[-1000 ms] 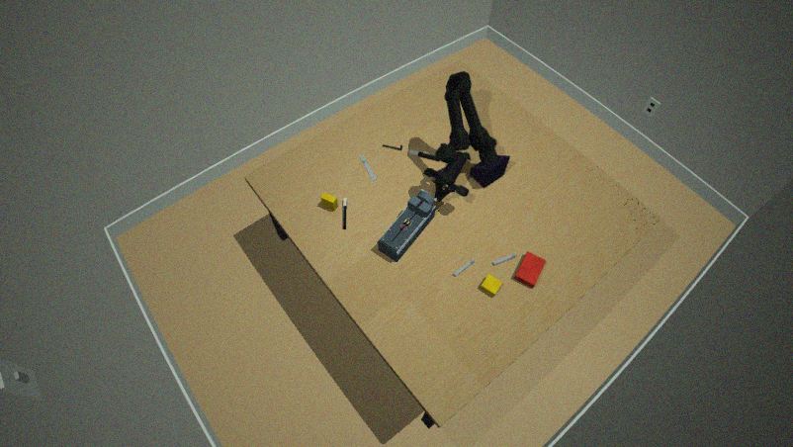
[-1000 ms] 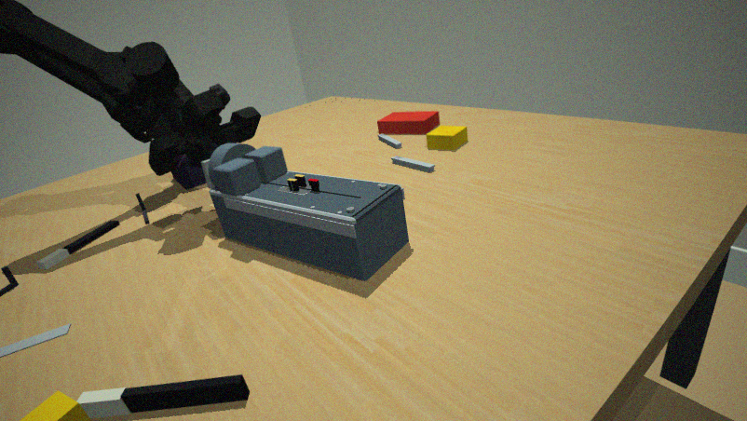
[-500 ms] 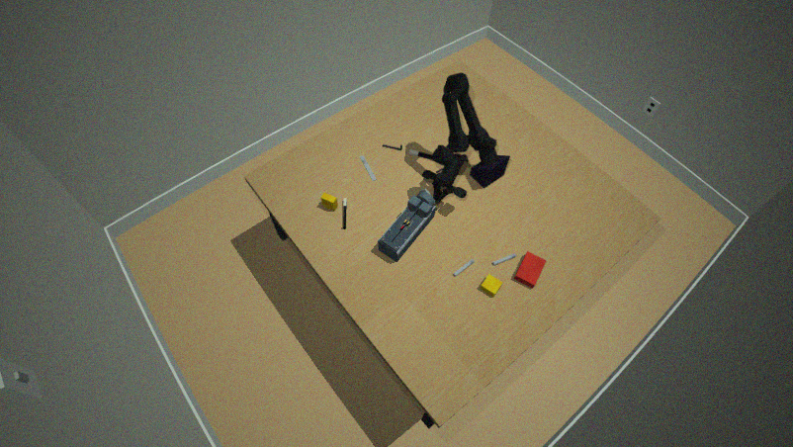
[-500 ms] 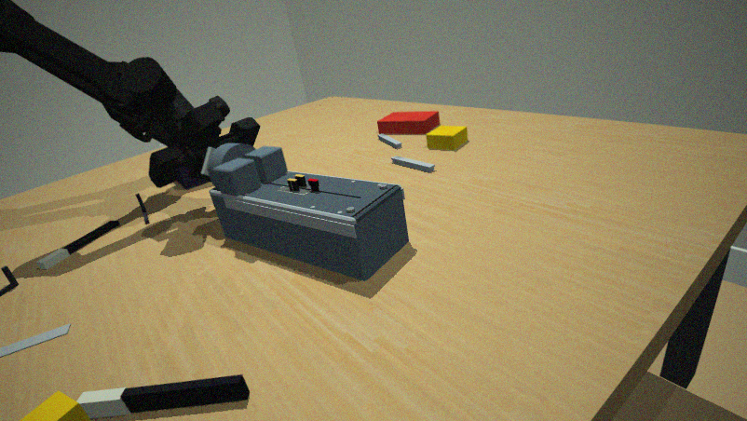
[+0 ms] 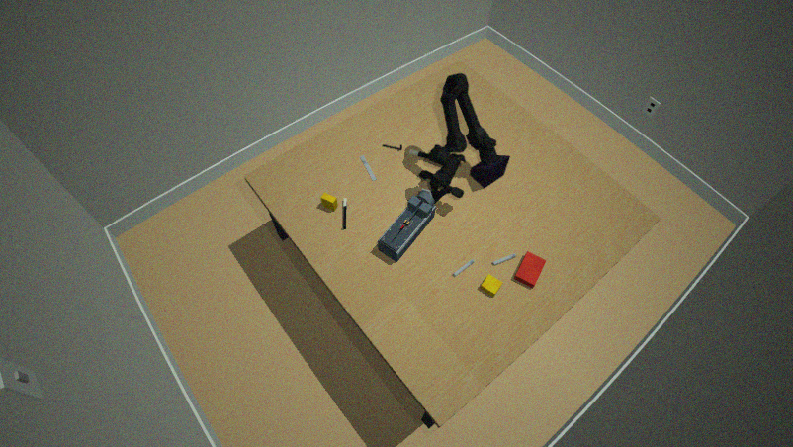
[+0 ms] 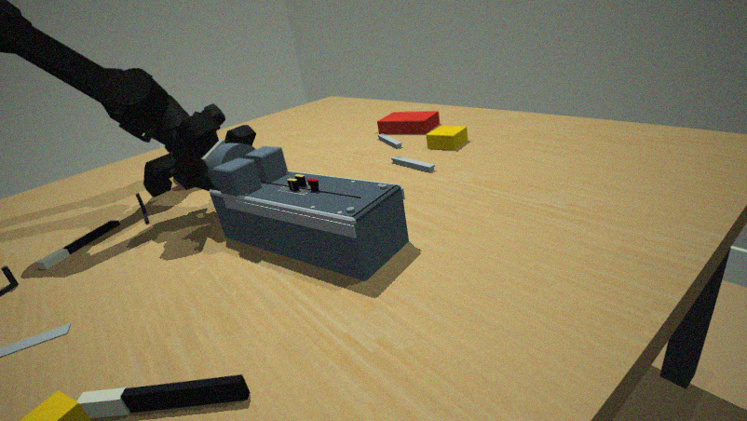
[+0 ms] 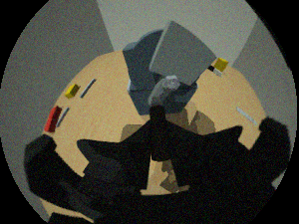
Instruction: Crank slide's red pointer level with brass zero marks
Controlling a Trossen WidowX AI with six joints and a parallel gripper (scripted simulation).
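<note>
The blue-grey machine point(image 5: 393, 246) point(image 6: 303, 232) stands on the table. On its top the red pointer point(image 6: 312, 183) sits beside the two brass marks point(image 6: 292, 184) point(image 6: 300, 180), offset from them toward the machine's end away from the crank, not level with them. In the wrist view the crank's grey plate point(image 7: 181, 54) is tilted and its grey handle point(image 7: 163, 91) points toward my fingertips. My gripper point(image 7: 156, 121) point(image 5: 433, 198) is shut on the handle's end at the machine's crank end. In the exterior view the machine and arm hide the handle.
A red block point(image 5: 530, 269) point(image 6: 408, 124), a yellow block point(image 5: 490, 285) point(image 6: 446, 138) and two grey bars point(image 5: 463, 268) point(image 5: 503, 259) lie on one side. On the other lie another yellow block point(image 5: 328, 201), a black-and-white stick point(image 5: 344, 215), a light bar point(image 5: 367, 168) and a black hooked tool point(image 5: 392, 146).
</note>
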